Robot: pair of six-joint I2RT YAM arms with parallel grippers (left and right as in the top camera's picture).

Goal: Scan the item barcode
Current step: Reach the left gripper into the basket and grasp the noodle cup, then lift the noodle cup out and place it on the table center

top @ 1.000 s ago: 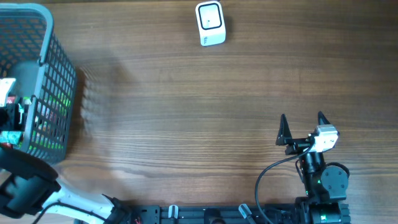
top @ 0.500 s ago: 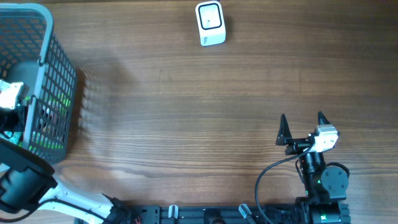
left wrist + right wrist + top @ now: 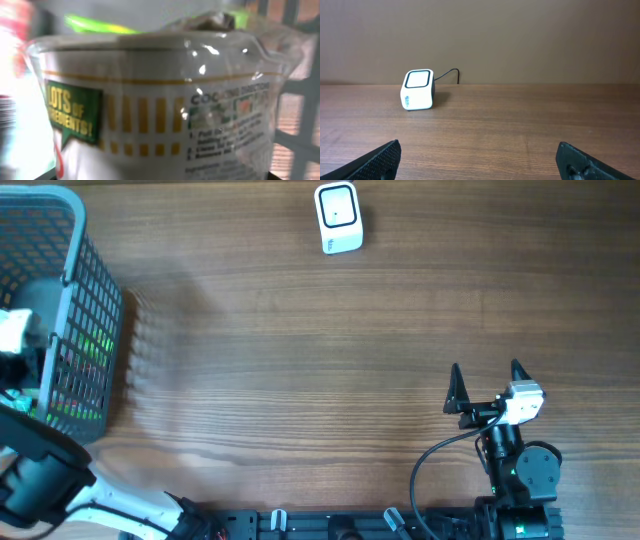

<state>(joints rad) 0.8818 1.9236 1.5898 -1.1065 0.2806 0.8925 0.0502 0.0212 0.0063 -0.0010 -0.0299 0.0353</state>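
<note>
The left gripper (image 3: 14,340) reaches down into the grey basket (image 3: 95,310), with a wrapped noodle cup (image 3: 150,110) right in front of it, filling its view. Whether its fingers have closed on the cup I cannot tell. The right gripper (image 3: 487,375) rests with its fingers spread wide, the white scanner (image 3: 338,218) well ahead and off to its left.

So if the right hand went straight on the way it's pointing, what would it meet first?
Nothing, as far as shown: ahead of the right hand lies only bare table. The white scanner sits off to its left.
</note>
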